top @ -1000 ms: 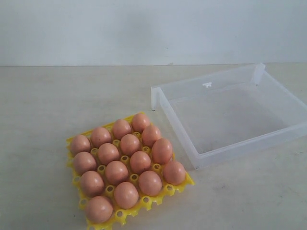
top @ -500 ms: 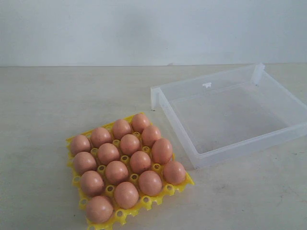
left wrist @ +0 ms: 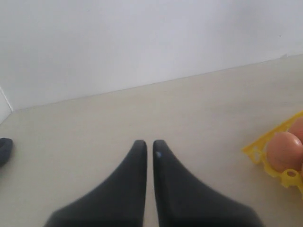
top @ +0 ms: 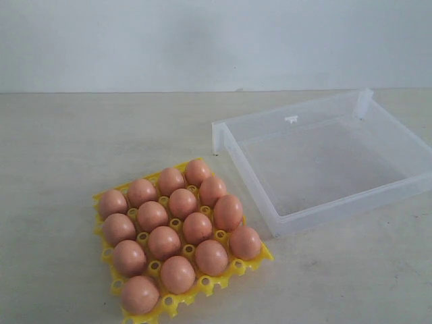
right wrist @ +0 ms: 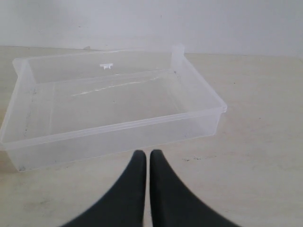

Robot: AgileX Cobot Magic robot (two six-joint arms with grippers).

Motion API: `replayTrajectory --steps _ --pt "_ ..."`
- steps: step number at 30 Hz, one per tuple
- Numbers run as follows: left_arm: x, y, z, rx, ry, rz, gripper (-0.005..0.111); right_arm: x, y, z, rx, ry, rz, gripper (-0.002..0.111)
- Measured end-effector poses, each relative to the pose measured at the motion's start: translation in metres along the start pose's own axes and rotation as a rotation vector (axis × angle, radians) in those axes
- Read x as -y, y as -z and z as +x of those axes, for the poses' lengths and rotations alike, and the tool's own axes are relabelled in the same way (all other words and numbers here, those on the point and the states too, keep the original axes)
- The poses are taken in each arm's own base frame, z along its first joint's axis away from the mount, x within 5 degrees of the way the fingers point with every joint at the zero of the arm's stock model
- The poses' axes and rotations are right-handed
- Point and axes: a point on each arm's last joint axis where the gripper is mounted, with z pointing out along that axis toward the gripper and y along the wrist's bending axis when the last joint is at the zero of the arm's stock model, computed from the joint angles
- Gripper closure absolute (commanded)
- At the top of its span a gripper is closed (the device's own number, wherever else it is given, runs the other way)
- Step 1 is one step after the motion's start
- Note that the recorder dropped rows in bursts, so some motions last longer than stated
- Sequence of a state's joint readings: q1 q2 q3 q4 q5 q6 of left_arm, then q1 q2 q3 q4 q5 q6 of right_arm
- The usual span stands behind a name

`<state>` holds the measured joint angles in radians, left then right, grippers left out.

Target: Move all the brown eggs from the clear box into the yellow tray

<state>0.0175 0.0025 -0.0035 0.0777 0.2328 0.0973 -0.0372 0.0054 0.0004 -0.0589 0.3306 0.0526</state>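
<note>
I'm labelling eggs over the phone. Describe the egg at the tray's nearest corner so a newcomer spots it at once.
Left of the clear box on the table lies the yellow tray full of brown eggs. The wanted egg fills its corner cup lowest in the exterior view; no other egg lies nearer the camera.

The left pincer [left wrist: 146,147] is pointing forward with its two dark tapered fingers [left wrist: 130,184] drawn almost together, only a thin slit showing between them, and it is gripping nothing; the right pincer [right wrist: 147,157] is posing the same way, its black fingers [right wrist: 165,191] lying closed tip to tip, holding nothing.
</note>
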Motion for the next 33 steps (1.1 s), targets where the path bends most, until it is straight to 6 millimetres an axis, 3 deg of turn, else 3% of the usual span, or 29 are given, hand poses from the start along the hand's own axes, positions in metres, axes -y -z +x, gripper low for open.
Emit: replayTrajectory --steps 33 --pt "-0.0004 0.0000 0.0001 -0.001 0.001 -0.007 0.103 0.0000 0.0000 0.0000 0.000 0.000 0.000 0.108"
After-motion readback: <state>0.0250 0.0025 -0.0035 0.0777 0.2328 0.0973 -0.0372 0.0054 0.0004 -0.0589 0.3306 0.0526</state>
